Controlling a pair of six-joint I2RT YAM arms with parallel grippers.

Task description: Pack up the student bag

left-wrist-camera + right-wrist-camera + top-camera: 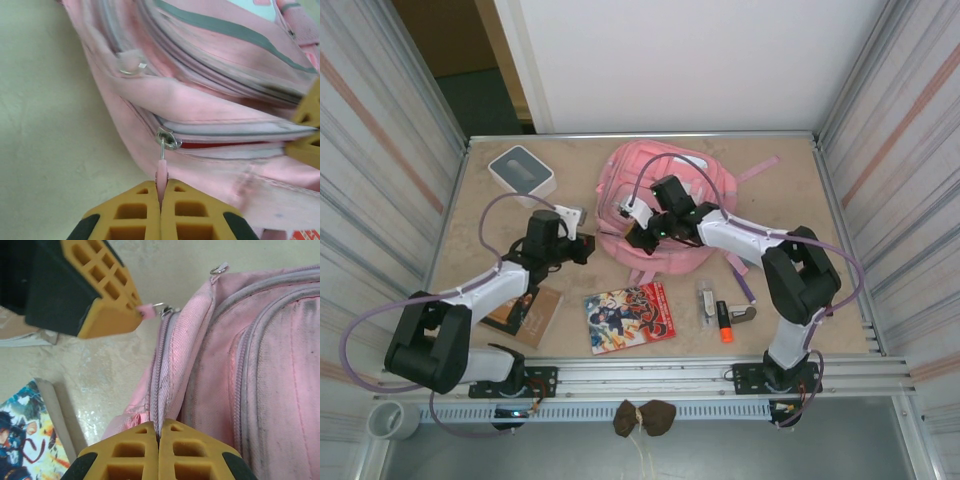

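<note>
Pink fabric backpack (665,195) lay flat at the back centre of the beige tabletop (800,190). The left gripper (161,192) was clenched on its small pink zip tab (162,170); the right gripper (158,432) pinched the seam fabric beside the zip. Pulled askew, that thin tab could slip free, or the bag drag. Ribbed striped walls (380,150) enclosed the table.

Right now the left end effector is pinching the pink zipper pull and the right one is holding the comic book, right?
Not the comic book: the right wrist view shows the right end effector shut on the edge of the student bag beside the zip. The left end effector does pinch the pink zipper pull.
</note>
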